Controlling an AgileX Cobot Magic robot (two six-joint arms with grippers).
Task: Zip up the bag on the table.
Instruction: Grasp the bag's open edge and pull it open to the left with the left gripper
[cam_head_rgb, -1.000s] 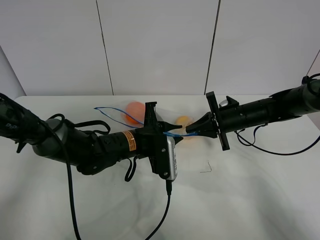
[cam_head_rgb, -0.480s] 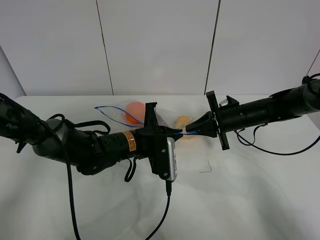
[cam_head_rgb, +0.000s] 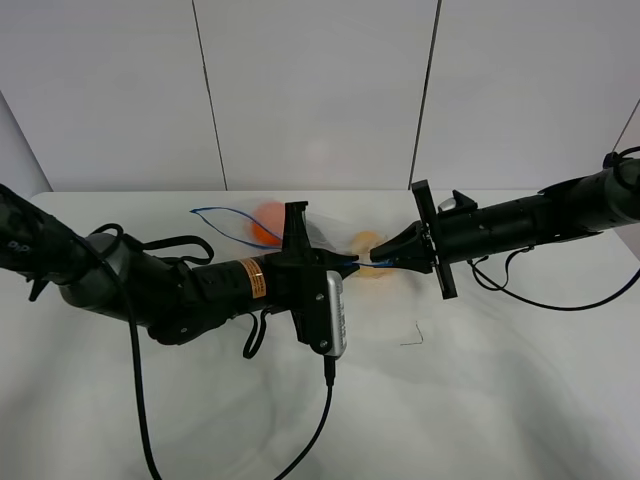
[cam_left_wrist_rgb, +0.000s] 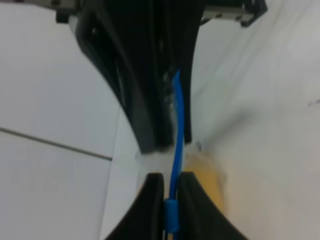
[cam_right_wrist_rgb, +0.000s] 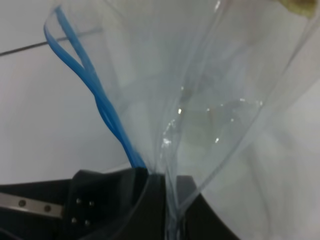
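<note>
The clear bag (cam_head_rgb: 330, 238) is held up over the white table (cam_head_rgb: 500, 390) between my two grippers. Orange produce (cam_head_rgb: 267, 222) and yellow produce (cam_head_rgb: 368, 243) show through it. Its blue zip strip (cam_head_rgb: 232, 222) gapes in a loop at the left end and runs right to the grippers. My left gripper (cam_head_rgb: 348, 264) is shut on the strip (cam_left_wrist_rgb: 173, 210). My right gripper (cam_head_rgb: 379, 258) faces it close by and is shut on the bag's end (cam_right_wrist_rgb: 172, 200). The blue strip (cam_right_wrist_rgb: 100, 105) also shows in the right wrist view, split into two bands.
A black cable (cam_head_rgb: 322, 425) hangs from the left wrist camera (cam_head_rgb: 334, 318) down over the table's front. Another cable (cam_head_rgb: 545, 300) loops on the table under the right arm. A small dark mark (cam_head_rgb: 412, 338) lies on the table. A panelled wall (cam_head_rgb: 320, 90) stands behind.
My left gripper has slid a little to the left along the blue strip, away from the right gripper. The right gripper has stayed in place.
</note>
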